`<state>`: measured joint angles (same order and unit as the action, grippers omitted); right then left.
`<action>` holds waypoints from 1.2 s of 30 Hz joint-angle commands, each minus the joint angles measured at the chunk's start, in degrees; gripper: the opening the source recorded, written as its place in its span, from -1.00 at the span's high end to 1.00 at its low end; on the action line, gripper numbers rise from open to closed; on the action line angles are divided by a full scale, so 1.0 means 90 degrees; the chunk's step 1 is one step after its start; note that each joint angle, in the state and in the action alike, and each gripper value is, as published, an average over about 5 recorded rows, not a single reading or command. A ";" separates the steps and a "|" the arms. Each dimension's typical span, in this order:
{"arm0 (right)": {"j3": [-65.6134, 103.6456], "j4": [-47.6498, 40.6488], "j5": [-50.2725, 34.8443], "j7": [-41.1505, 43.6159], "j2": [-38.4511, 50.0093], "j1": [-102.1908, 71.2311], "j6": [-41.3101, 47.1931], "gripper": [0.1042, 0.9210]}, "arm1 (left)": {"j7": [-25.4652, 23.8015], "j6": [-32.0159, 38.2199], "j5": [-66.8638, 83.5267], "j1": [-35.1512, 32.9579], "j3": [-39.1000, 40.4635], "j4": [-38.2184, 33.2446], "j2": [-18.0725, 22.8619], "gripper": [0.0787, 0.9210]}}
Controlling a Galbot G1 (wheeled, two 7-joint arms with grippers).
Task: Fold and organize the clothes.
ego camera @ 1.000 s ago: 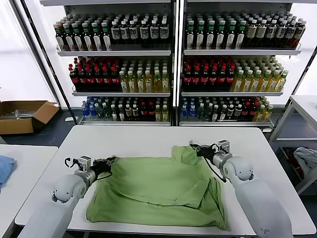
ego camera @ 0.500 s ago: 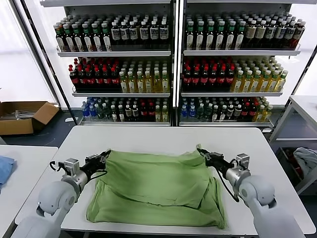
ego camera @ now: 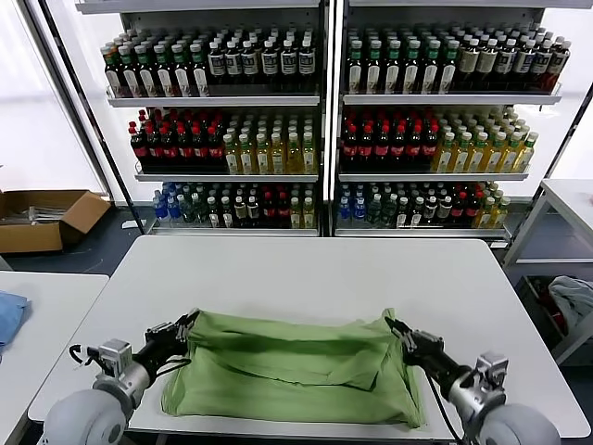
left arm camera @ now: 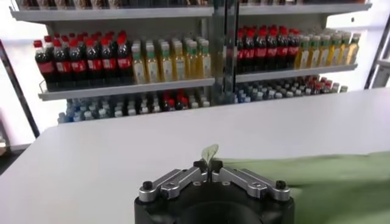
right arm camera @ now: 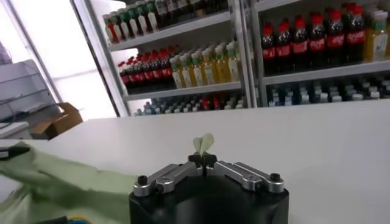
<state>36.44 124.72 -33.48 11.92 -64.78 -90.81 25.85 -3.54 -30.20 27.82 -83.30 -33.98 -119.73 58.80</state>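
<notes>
Head view shows a green shirt (ego camera: 296,366) folded double at the 6 o'clock edge of the white table (ego camera: 306,269), its upper fold edge held at both ends. The left end effector (ego camera: 188,326) is clamped on the shirt's corner at 9 o'clock. The right end effector (ego camera: 397,327) is clamped on the corner at 3 o'clock.
</notes>
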 commanded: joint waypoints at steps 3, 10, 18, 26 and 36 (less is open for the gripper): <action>0.0214 0.0419 0.0751 -0.0044 -0.0156 -0.1325 -0.0487 0.95 | -0.0020 0.0073 -0.0590 -0.1063 -0.0228 -0.0352 0.0257 0.97; 0.0642 0.0080 0.0619 -0.0224 0.0047 -0.0856 -0.0855 0.52 | -0.0054 -0.0197 -0.0783 -0.1112 -0.0618 -0.0393 0.0151 0.69; 0.1501 -0.0641 0.0841 -0.0034 0.0252 -0.0597 -0.1799 -0.06 | -0.0005 -0.0082 -0.0476 -0.1358 -0.1061 -0.0648 0.0164 0.13; 0.1605 -0.0829 0.0644 -0.0026 -0.0059 -0.0799 -0.2434 -0.60 | 0.0502 0.0469 -0.0657 -0.1612 -0.0431 -0.0683 0.1046 -0.42; 0.1492 -0.0846 0.0646 -0.0038 -0.0183 -0.1000 -0.2592 -0.76 | 0.1082 0.0481 -0.1176 -0.1291 0.0121 0.0021 0.1515 -0.76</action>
<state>48.83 117.96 -27.70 11.37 -65.91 -99.03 4.99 2.70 -27.04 19.91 -95.11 -35.85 -122.37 68.73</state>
